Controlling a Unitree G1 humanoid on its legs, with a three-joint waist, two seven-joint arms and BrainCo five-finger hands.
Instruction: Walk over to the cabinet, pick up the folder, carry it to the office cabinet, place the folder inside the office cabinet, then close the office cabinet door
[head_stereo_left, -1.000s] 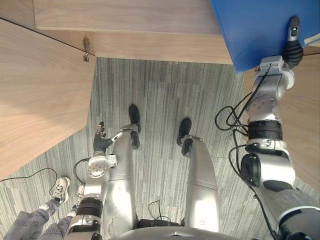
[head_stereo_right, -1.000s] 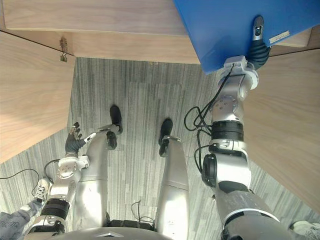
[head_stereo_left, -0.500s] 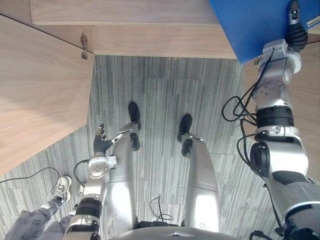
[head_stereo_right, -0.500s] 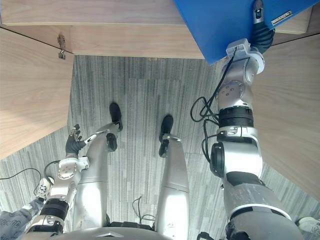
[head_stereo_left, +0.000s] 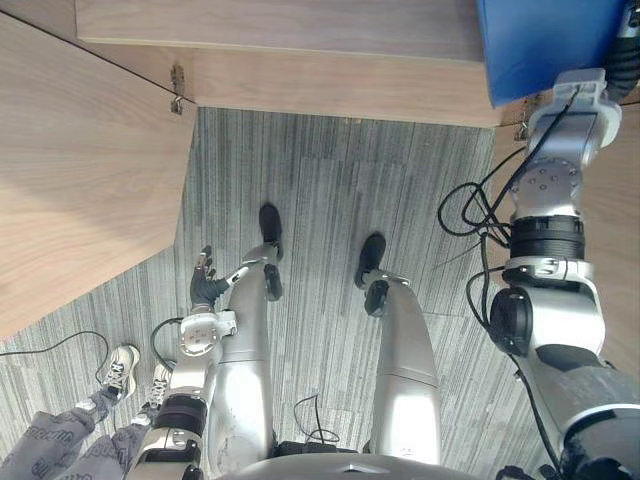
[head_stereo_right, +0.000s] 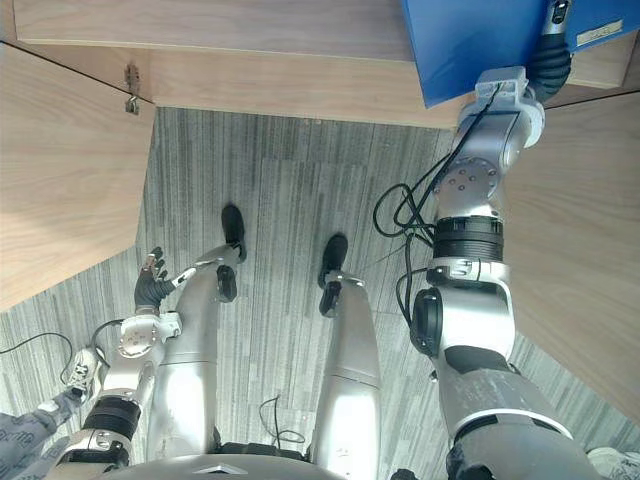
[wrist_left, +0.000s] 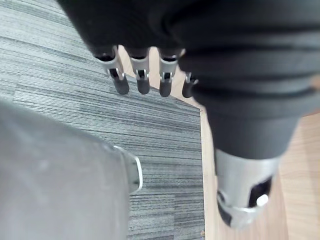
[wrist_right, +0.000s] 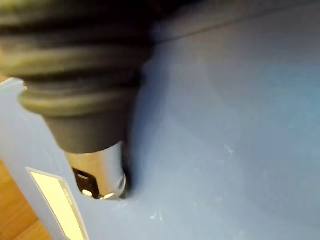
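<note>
The folder (head_stereo_right: 480, 45), blue, is hanging over the lower edge of the office cabinet (head_stereo_right: 250, 30), pinched by the thumb of the right hand (head_stereo_right: 549, 60), and is needing a level push straight in between the open doors (head_stereo_right: 60, 170), while the left hand (head_stereo_right: 150, 290) is dangling relaxed and empty.

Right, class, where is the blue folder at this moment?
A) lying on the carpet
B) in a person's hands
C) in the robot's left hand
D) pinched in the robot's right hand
D: the right hand pinches the blue folder, thumb on its face, while the left hand hangs open, holding nothing.
</note>
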